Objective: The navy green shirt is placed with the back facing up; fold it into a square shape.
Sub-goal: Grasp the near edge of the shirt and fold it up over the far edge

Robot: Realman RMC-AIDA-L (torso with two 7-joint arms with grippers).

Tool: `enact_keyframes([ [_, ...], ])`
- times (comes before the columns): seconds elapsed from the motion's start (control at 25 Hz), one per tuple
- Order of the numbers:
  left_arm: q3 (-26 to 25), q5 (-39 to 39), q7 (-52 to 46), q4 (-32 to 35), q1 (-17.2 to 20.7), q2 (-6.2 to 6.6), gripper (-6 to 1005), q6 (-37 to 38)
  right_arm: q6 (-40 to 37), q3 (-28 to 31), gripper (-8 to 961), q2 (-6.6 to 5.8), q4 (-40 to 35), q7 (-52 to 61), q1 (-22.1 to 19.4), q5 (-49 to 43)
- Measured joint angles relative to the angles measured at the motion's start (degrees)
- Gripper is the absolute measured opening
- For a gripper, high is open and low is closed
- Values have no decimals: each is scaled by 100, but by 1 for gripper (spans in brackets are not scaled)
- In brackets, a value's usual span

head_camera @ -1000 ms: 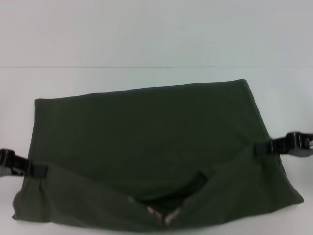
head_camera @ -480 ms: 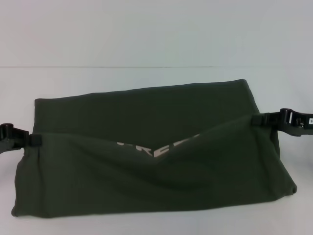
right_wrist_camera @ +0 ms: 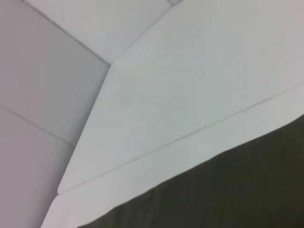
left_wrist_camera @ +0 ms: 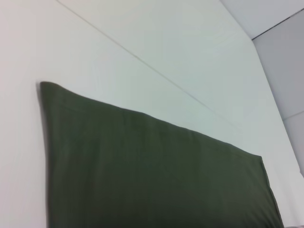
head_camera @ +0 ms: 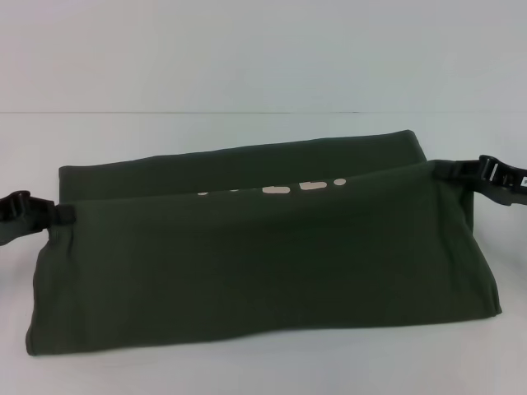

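Lifted farther back, the navy green shirt (head_camera: 263, 263) hangs pinched between left gripper (head_camera: 59, 216) and right gripper (head_camera: 440, 170).

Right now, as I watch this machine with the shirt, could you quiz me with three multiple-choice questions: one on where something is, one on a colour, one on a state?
1. Where are the two grippers?
A. Both at the shirt's middle
B. One at each side edge of the shirt
C. Both raised well clear of it

2. What colour is the lettering peeking out?
A. Cream
B. Red
C. Blue

3. How does the shirt lie?
A. Spread fully flat
B. Crumpled in a ball
C. Near layer brought up over the far part

Answers: B, the left gripper and right gripper pinch opposite edges; A, pale lettering; C, the navy green shirt shows a raised fold edge.
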Motion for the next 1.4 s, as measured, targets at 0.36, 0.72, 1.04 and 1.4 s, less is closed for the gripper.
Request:
enact_keyframes([
  [0.36,54,-254,284,-12,-133,-263,52,-638,609,27,37,241,100,-387,114,44],
  [0.72,67,-485,508,-16,-278,-435,52,-1251,840,-9,38,295,110,-698,116,592],
  [1.04,72,-671,675,-5,-430,-522,53,-1651,1272,-20,39,398,108,-954,337,725],
  [1.4,77,-735,860,-27,-602,-681,53,-2291,1955,-167,39,489,108,-1142,593,727],
])
